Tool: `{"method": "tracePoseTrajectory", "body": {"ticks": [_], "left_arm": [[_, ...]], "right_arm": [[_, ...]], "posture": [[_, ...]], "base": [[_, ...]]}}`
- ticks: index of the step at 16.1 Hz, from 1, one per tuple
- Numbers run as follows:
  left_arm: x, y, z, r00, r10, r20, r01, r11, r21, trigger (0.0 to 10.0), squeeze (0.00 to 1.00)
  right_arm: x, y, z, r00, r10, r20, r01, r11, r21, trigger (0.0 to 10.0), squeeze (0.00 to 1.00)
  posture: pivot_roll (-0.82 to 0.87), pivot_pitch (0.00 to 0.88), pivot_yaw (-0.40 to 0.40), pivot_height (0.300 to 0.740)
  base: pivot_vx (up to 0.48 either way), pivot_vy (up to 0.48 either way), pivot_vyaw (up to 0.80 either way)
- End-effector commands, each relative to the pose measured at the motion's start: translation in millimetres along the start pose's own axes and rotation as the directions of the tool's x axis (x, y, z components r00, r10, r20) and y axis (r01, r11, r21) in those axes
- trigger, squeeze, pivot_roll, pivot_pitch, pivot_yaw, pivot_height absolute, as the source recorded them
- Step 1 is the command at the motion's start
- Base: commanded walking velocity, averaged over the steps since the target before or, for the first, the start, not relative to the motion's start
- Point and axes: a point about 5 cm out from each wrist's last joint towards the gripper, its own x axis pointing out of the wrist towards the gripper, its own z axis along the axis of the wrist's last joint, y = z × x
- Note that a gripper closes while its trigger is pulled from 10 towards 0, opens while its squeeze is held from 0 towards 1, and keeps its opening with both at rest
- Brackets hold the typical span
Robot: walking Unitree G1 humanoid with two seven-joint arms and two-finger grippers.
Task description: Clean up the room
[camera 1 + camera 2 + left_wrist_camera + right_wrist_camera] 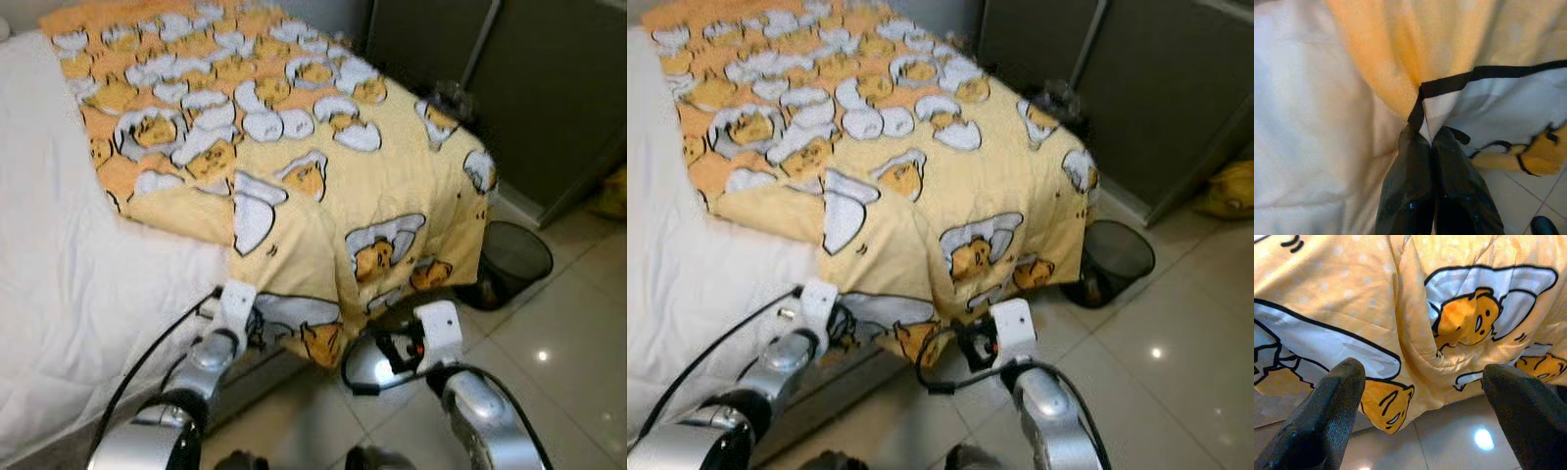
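yellow quilt [294, 147] is hanging limp and soft; we're pinching its hem with left gripper [1431, 147], right gripper [1420, 382] spread beside it.

The blanket [274, 147] lies spread over the right part of the bed [59, 294], its near edge hanging down over the bed's side toward the floor [568, 372]; the bare bed surface lies to its left; the left gripper [1430, 147] sits at the blanket's hanging corner, fingers pinched together on the hem; the right gripper [1422, 396] hangs just before the draped edge, to the right, fingers spread apart, above the floor; a bin [509, 259] stands on the floor right of the bed's corner, before the cabinet [519, 88] behind it.
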Motion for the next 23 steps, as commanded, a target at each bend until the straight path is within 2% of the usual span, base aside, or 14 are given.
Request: {"method": "tracePoseTrajectory", "body": {"ticks": [1, 4, 5, 7, 8, 13, 14, 16, 18, 19, 20, 21, 22, 23], "left_arm": [[-2.4, -9.8, -9.2, 0.999, -0.040, -0.032, 0.040, 0.999, 0.012, 10.0, 0.00], [-6.5, -40.0, -18.4, 0.980, -0.188, -0.067, 0.195, 0.974, 0.117, 10.0, 0.00], [-10.8, -58.1, -27.7, 0.952, -0.278, -0.130, 0.301, 0.930, 0.212, 10.0, 0.00], [-19.8, -87.3, -38.7, 0.876, -0.434, -0.213, 0.480, 0.829, 0.286, 10.0, 0.00], [-21.8, -96.4, -39.3, 0.856, -0.461, -0.234, 0.516, 0.789, 0.333, 10.0, 0.00], [-23.7, -109.4, -39.4, 0.838, -0.473, -0.273, 0.545, 0.758, 0.359, 10.0, 0.00], [-22.9, -103.7, -41.6, 0.851, -0.446, -0.278, 0.522, 0.778, 0.350, 10.0, 1.00], [-21.3, -98.2, -40.9, 0.864, -0.425, -0.269, 0.499, 0.791, 0.354, 10.0, 1.00], [-18.0, -83.5, -37.4, 0.893, -0.396, -0.212, 0.445, 0.842, 0.305, 10.0, 1.00], [-12.8, -67.9, -27.3, 0.933, -0.336, -0.128, 0.358, 0.901, 0.246, 10.0, 1.00], [-3.0, -39.7, 3.0, 0.979, -0.196, 0.050, 0.190, 0.976, 0.109, 10.0, 1.00], [-0.9, -24.7, 21.6, 0.981, -0.116, 0.156, 0.112, 0.993, 0.036, 10.0, 1.00], [-3.0, -5.6, 44.0, 0.957, -0.007, 0.291, 0.024, 0.998, -0.057, 10.0, 1.00], [-14.6, 16.3, 63.5, 0.902, 0.124, 0.413, -0.073, 0.988, -0.138, 10.0, 1.00]], "right_arm": [[-2.3, -9.1, -2.5, 1.000, -0.019, -0.003, 0.019, 1.000, -0.005, 10.0, 0.00], [-4.4, -12.4, -0.5, 1.000, 0.010, 0.000, -0.010, 1.000, -0.023, 10.0, 0.00], [-5.0, -12.2, 0.1, 1.000, 0.028, -0.002, -0.028, 0.999, -0.026, 10.0, 0.00], [-3.9, -15.7, -4.5, 0.999, 0.026, -0.020, -0.026, 0.999, -0.026, 10.0, 0.00], [-3.3, -15.3, -5.2, 0.999, 0.037, -0.022, -0.037, 0.999, -0.030, 10.0, 0.00], [-1.0, -16.2, -3.7, 0.998, 0.055, -0.025, -0.056, 0.998, -0.040, 10.0, 0.00], [-0.1, -16.0, -2.9, 0.998, 0.058, -0.023, -0.059, 0.997, -0.046, 10.0, 0.00], [-0.5, -15.4, -3.6, 0.998, 0.062, -0.023, -0.063, 0.997, -0.050, 10.0, 0.00], [-2.4, -20.0, -1.7, 1.000, 0.004, 0.007, -0.003, 1.000, -0.028, 10.0, 0.00], [-2.1, -26.0, 2.4, 0.998, -0.056, 0.035, 0.056, 0.998, 0.007, 10.0, 0.00], [-1.8, -32.8, 10.1, 0.991, -0.112, 0.075, 0.111, 0.993, 0.028, 10.0, 0.00], [-1.4, -37.2, 15.9, 0.983, -0.150, 0.104, 0.145, 0.988, 0.052, 10.0, 0.00], [0.1, -43.1, 22.7, 0.971, -0.198, 0.133, 0.188, 0.979, 0.081, 10.0, 0.00], [2.8, -49.9, 32.3, 0.955, -0.245, 0.169, 0.229, 0.968, 0.106, 10.0, 0.00]], "posture": [[-0.09, 0.000, -0.012, 0.740], [-0.11, 0.000, -0.013, 0.740], [-0.11, 0.000, -0.014, 0.740], [-0.11, 0.000, -0.021, 0.740], [-0.11, 0.000, -0.023, 0.740], [-0.12, 0.000, -0.023, 0.740], [-0.12, 0.000, -0.026, 0.740], [-0.11, 0.000, -0.027, 0.740], [-0.09, 0.000, -0.018, 0.740], [-0.07, 0.000, -0.010, 0.740], [-0.06, 0.000, -0.002, 0.740], [-0.05, 0.000, 0.002, 0.740], [-0.02, 0.000, 0.002, 0.740], [-0.01, 0.000, -0.004, 0.740]], "base": [[-0.379, 0.000, 0.00], [-0.126, 0.000, 0.00], [0.000, 0.000, 0.00], [0.000, 0.000, 0.00], [0.000, 0.000, 0.00], [0.000, 0.000, 0.00], [0.000, 0.000, 0.00], [0.000, 0.000, 0.00], [0.000, 0.000, 0.00], [0.000, 0.000, 0.00], [0.000, 0.000, 0.00], [0.000, 0.000, 0.00], [0.000, 0.000, 0.00], [0.000, 0.000, 0.00]]}}
